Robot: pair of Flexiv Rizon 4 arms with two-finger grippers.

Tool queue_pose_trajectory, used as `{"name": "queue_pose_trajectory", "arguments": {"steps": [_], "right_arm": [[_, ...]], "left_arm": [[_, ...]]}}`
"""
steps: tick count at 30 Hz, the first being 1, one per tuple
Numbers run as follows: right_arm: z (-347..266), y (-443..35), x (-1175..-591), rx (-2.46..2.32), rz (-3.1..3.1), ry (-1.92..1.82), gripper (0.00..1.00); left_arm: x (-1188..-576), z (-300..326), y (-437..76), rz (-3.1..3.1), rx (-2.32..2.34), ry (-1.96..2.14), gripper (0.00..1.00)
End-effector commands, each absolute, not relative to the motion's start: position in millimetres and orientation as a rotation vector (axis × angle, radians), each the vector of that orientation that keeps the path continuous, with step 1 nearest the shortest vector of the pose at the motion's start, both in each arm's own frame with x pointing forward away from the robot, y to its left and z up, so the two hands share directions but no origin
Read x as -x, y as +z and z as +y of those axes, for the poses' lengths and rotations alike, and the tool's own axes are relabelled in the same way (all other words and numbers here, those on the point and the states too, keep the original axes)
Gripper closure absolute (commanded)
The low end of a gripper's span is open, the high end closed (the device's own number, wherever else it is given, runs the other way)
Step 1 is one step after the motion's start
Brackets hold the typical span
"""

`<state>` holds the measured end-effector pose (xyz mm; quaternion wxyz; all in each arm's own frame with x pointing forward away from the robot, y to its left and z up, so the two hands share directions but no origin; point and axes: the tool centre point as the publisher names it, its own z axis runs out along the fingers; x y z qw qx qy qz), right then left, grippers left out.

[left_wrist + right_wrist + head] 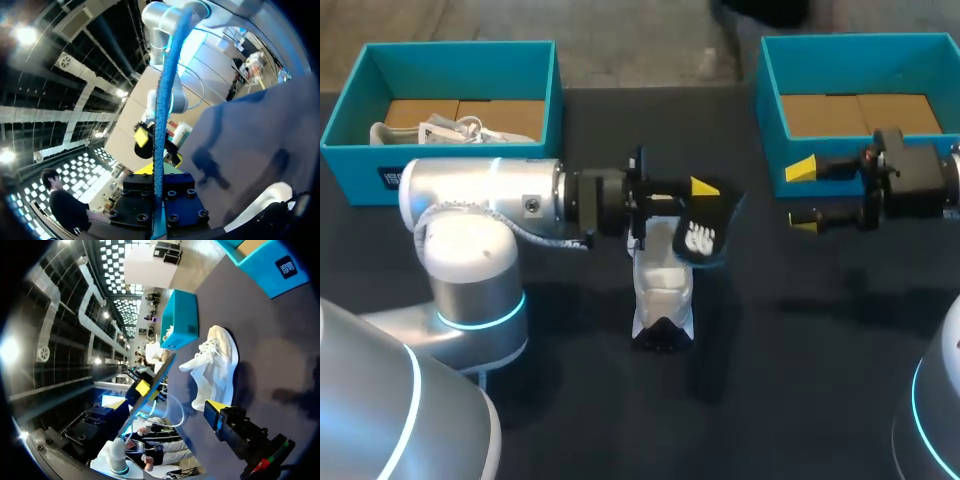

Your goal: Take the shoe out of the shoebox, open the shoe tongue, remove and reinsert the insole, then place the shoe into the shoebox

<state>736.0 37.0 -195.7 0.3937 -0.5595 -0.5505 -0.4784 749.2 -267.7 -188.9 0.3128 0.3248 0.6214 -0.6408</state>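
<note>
Dark tabletop (800, 380); a second white sneaker (430, 131) lies on brown cardboard (510, 112) inside the far-left teal shoebox (360, 165).

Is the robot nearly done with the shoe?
About halfway. The white shoe is out, lying on the table. The left gripper holds the pulled-out insole in the air; the right gripper hangs open by the empty shoebox. Left to do: slide the insole back in, then put the shoe into the shoebox.
</note>
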Motion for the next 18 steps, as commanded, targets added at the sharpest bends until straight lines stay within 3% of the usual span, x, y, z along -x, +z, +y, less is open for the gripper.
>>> {"name": "queue_pose_trajectory", "arguments": {"steps": [1, 18], "right_arm": [[37.0, -201.4, -718.3, 1.447, -1.393, -1.252, 0.0], [58.8, -235.3, -678.7, 1.474, -1.606, -1.227, 0.0]], "left_arm": [[-740.9, -248.9, -186.6, 1.643, -0.847, -1.725, 1.0], [-715.7, -226.3, -202.7, 1.693, -0.697, -1.857, 1.0]]}}
